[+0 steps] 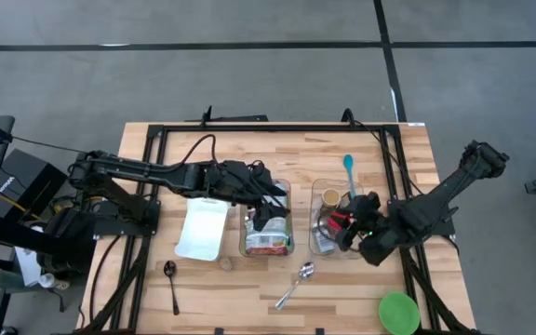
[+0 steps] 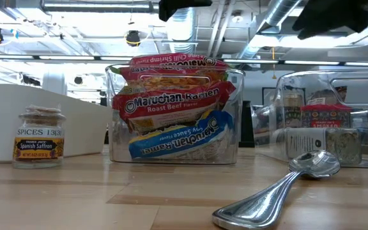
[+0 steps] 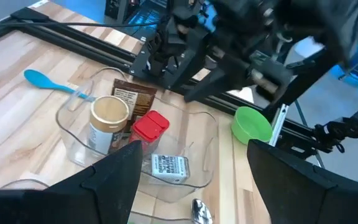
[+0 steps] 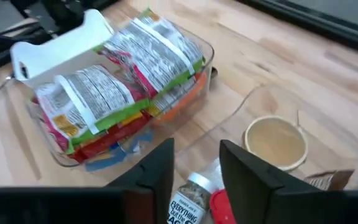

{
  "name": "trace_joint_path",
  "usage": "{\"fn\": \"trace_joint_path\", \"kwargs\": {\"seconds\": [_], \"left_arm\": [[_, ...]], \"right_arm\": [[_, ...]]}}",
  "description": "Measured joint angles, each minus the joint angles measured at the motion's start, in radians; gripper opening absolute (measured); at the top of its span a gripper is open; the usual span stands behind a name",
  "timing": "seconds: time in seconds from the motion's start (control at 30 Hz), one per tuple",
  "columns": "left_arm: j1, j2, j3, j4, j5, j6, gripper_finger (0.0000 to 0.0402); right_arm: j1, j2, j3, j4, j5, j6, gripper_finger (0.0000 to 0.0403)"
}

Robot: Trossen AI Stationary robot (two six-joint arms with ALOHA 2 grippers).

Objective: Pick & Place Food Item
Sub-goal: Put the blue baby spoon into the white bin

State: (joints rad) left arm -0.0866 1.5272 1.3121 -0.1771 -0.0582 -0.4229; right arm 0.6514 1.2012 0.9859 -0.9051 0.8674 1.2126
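Right gripper (image 4: 194,168) over the spice bin (image 1: 316,191), jaws half closed and empty.
Fingers just above the red-capped jar (image 3: 150,126), not yet touching it; beside it in the same bin, the tan-lidded jar (image 4: 276,142) and a shaker (image 4: 191,198). To do well: descend straight, centre on one jar, avoid the bin wall. Left gripper (image 3: 194,180) part open, empty, over the ramen bin (image 1: 247,244), just beside the spice bin.
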Motion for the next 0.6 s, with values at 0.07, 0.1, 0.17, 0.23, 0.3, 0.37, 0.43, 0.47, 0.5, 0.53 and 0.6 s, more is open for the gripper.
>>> {"fn": "trace_joint_path", "kwargs": {"seconds": [0.07,0.1,0.17,0.23,0.3,0.37,0.43,0.47,0.5,0.53,0.6], "left_arm": [[0.007,0.000,0.000,-0.001,-0.003,0.001,0.0285],[0.011,0.000,0.000,-0.001,-0.003,0.010,0.0285],[0.012,0.000,0.000,-0.001,-0.004,0.035,0.0285],[0.012,-0.008,0.000,-0.011,-0.005,0.046,0.0285],[0.008,-0.022,0.000,-0.012,-0.004,0.048,0.0285],[0.000,-0.046,0.000,-0.037,-0.003,0.048,0.0285],[-0.010,-0.069,0.000,-0.034,-0.003,0.051,0.0285],[-0.017,-0.083,0.000,-0.037,-0.003,0.051,0.0285],[-0.024,-0.096,0.000,-0.034,-0.003,0.052,0.0285],[-0.032,-0.110,0.000,-0.032,-0.002,0.052,0.0285],[-0.049,-0.138,0.000,-0.030,-0.002,0.052,0.0285]], "right_arm": [[0.000,-0.034,0.000,0.000,-0.001,-0.039,0.0102],[0.000,-0.048,0.000,0.000,-0.001,-0.054,0.0093],[0.000,-0.073,0.000,0.000,-0.001,-0.075,0.0076],[0.001,-0.089,0.000,0.000,-0.002,-0.093,0.0063],[0.001,-0.098,0.000,0.000,-0.002,-0.098,0.0052],[0.001,-0.101,0.000,-0.001,-0.002,-0.109,0.0043],[0.001,-0.101,0.000,-0.001,-0.002,-0.127,0.0036],[0.001,-0.101,0.000,0.000,-0.002,-0.136,0.0033],[0.001,-0.101,0.000,0.000,-0.002,-0.144,0.0030],[0.001,-0.101,0.000,0.000,-0.001,-0.150,0.0027],[0.001,-0.101,0.000,-0.001,0.011,-0.151,0.0021]]}}
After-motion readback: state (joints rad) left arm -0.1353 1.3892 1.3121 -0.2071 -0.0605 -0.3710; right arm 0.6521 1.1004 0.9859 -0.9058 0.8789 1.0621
